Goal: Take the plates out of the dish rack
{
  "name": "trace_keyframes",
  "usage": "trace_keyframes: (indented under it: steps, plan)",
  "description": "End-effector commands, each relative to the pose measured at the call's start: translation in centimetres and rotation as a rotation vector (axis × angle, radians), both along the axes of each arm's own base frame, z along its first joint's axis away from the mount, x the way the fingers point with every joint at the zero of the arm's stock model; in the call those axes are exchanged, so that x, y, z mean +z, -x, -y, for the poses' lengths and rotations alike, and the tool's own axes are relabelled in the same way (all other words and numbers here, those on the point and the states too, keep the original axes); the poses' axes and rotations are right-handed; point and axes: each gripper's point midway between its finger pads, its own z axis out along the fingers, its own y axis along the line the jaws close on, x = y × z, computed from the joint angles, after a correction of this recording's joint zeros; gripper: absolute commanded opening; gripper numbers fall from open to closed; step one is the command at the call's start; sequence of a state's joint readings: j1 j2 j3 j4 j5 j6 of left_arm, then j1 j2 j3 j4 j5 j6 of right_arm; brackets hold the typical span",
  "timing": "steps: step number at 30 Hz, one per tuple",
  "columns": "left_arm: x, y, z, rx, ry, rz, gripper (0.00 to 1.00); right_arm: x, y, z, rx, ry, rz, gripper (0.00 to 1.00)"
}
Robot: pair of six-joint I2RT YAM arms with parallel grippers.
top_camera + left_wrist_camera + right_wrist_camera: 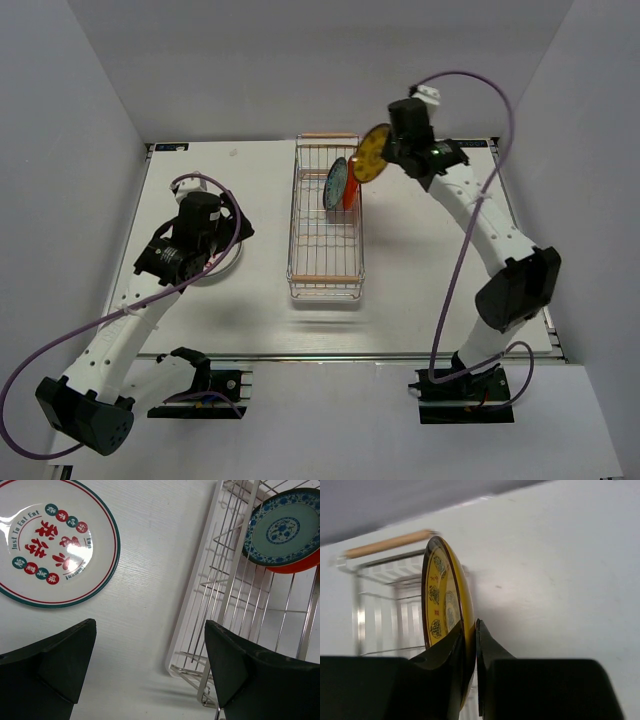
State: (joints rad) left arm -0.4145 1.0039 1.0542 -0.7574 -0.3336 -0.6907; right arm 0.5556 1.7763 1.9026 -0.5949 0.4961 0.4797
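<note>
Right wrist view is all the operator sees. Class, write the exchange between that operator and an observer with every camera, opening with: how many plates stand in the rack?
Observer: Two stand on edge in the dish rack: a teal plate with an orange-red plate just behind it.
Operator: Is my yellow plate past the rim?
Observer: From above, the yellow plate in the right claw sits mostly right of the rim, at the far end.
Operator: And the left arm?
Observer: The left claw is open above the table, between a white plate with red marks and the rack.
</note>
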Motion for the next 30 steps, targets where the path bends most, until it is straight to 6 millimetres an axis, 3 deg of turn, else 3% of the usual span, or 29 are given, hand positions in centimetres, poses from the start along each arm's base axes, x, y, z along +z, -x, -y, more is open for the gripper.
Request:
trace_keyframes:
  steps: [1, 2, 3, 4, 5, 6, 7, 9, 10, 12, 13, 16, 17, 19, 20, 23, 27, 30]
  plan:
    - [0.3, 0.1, 0.4, -0.03, 0.012, 0.018, 0.98, -0.3, 0.1, 6.2, -0.113, -0.103, 0.013, 0.12]
    - [0.3, 0.1, 0.5, -0.035, 0.012, 0.017, 0.98, -0.9, -0.3, 9.2, -0.167, -0.125, 0.005, 0.12]
    - [0.3, 0.1, 0.7, -0.042, 0.014, 0.019, 0.98, -0.5, 0.6, 9.6, -0.141, -0.159, 0.013, 0.12]
    - [0.4, -0.1, 0.4, -0.035, 0.013, 0.023, 0.98, -3.4, 1.1, 10.2, -0.144, -0.157, -0.029, 0.12]
    - [0.3, -0.1, 0.4, -0.03, 0.011, 0.021, 0.98, -4.3, 1.2, 12.5, -0.182, -0.173, -0.043, 0.11]
    - [0.2, -0.1, 0.2, -0.027, 0.005, 0.017, 0.98, -4.7, 1.8, 12.5, -0.16, -0.204, -0.049, 0.11]
    - [0.1, -0.1, 0.1, -0.021, 0.001, 0.014, 0.98, -7.5, 2.6, 13.1, -0.165, -0.204, -0.106, 0.12]
    - [-0.1, -0.2, 0.2, -0.023, -0.001, 0.011, 0.98, -9.1, 2.9, 14.4, -0.155, -0.257, -0.133, 0.11]
    - [-0.1, -0.2, 0.2, -0.026, -0.001, 0.012, 0.98, -11.5, 3.6, 15.4, -0.173, -0.265, -0.178, 0.11]
    - [-0.1, -0.3, 0.5, -0.034, 0.009, 0.013, 0.98, -13.5, 3.8, 15.7, -0.144, -0.31, -0.204, 0.11]
    - [0.0, -0.4, 0.6, -0.041, 0.01, 0.016, 0.98, -16.1, 5.0, 15.5, -0.128, -0.322, -0.256, 0.14]
    - [0.1, -0.5, 0.9, -0.061, 0.01, 0.02, 0.98, -18.0, 5.0, 15.8, -0.096, -0.371, -0.233, 0.14]
    - [0.1, -0.5, 1.1, -0.07, 0.016, 0.021, 0.98, -19.9, 6.0, 15.5, -0.084, -0.377, -0.262, 0.15]
    - [0.1, -0.6, 1.3, -0.085, 0.018, 0.024, 0.98, -20.3, 5.2, 16.9, -0.083, -0.403, -0.208, 0.16]
    - [-0.2, -0.6, 1.5, -0.094, 0.02, 0.02, 0.98, -21.6, 5.7, 16.7, -0.07, -0.42, -0.238, 0.16]
    - [0.0, -0.6, 1.7, -0.101, 0.029, 0.029, 0.98, -22.3, 5.7, 16.9, -0.043, -0.424, -0.216, 0.26]
    - [-0.2, -0.5, 1.6, -0.096, 0.027, 0.024, 0.98, -24.0, 6.7, 18.2, -0.103, -0.401, -0.237, 0.49]
    - [-0.1, -0.6, 1.5, -0.093, 0.024, 0.027, 0.98, -24.5, 7.3, 19.2, -0.129, -0.364, -0.256, 0.57]
